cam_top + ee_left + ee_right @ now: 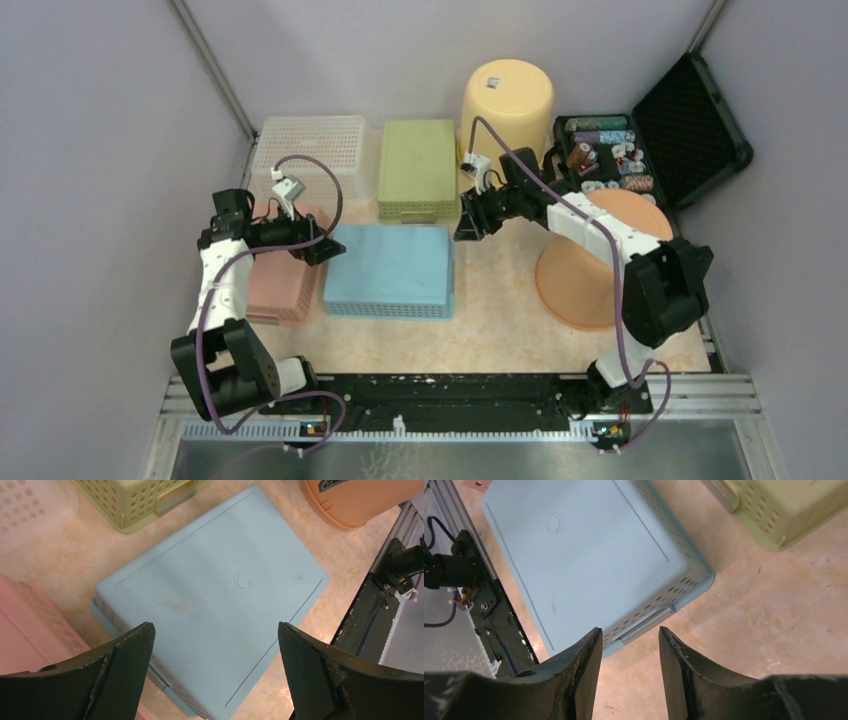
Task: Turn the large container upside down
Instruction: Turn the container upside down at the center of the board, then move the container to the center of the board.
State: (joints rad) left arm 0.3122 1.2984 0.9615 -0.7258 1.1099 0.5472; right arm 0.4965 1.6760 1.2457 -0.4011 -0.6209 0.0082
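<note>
Top external: blue container (390, 268) base-up on desk (500, 300), flip seemingly done, so left tool (325, 248) spread wide, right tool (467, 222) half-parted, both empty.

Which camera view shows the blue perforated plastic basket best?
The top external view: the blue perforated plastic basket shows almost whole, base up. The left wrist view shows its base, partly cropped; the right wrist view adds one handled end wall.

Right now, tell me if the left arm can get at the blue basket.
Probably yes. The left pincer hangs wide open over the upturned blue basket, with nothing between them.
</note>
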